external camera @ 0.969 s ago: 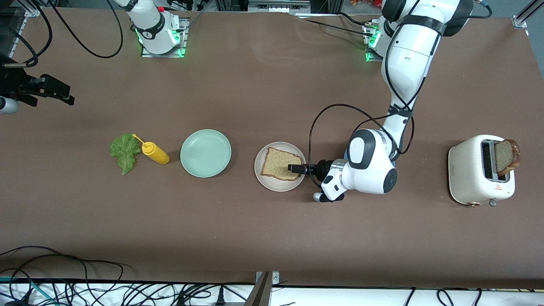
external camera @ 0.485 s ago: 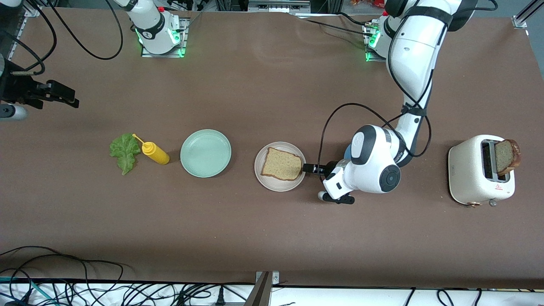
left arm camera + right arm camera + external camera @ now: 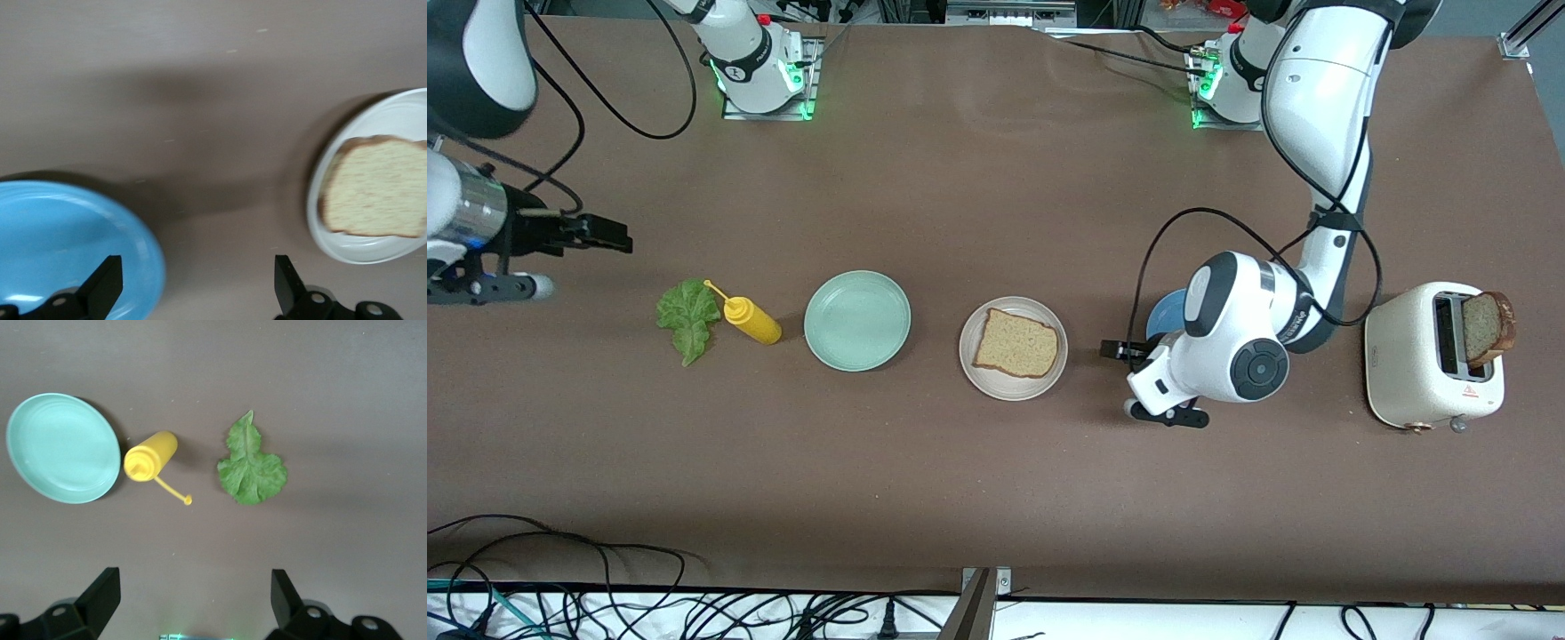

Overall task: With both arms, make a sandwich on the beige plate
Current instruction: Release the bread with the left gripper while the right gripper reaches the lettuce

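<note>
The lettuce leaf (image 3: 688,318) lay nearest the right gripper (image 3: 609,236), whose jaws were spread wide and empty; the left gripper (image 3: 1116,348), likewise agape and empty, was held beside the beige plate (image 3: 969,369).

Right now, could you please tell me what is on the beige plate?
One bread slice lies flat on the beige plate, with nothing on top. What the slice covers cannot be seen.

Brown table (image 3: 996,196): lettuce (image 3: 688,318), mustard bottle (image 3: 751,320), green plate (image 3: 857,320), beige plate (image 3: 1013,388), blue plate (image 3: 1163,313), toaster (image 3: 1418,360).
</note>
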